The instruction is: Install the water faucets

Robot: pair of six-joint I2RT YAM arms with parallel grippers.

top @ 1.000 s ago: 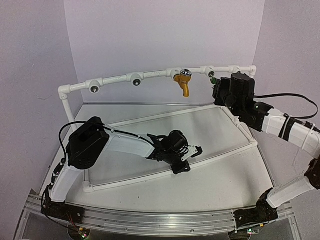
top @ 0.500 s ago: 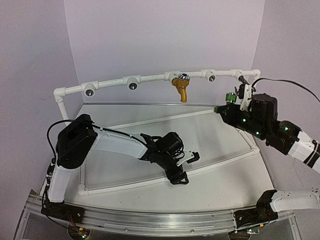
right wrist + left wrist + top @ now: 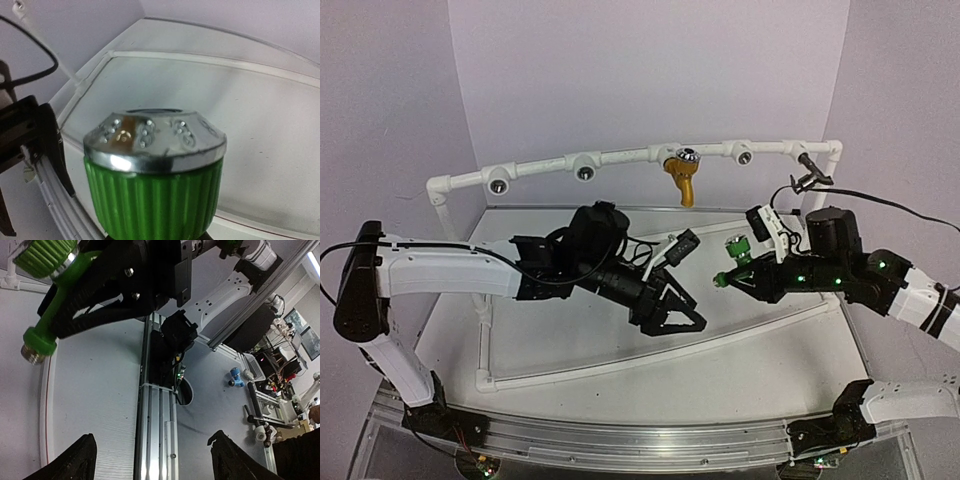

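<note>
Pinching a green faucet [image 3: 735,250] (ribbed knob, silver cap), the right end effector [image 3: 744,273] sits opposite the wide-open left end effector [image 3: 687,284].

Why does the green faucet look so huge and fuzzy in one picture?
Right wrist view: the green faucet sits right by the lens, so it fills the frame and looks soft, with glare on its silver cap; top external view: it looks small and sharp.
</note>
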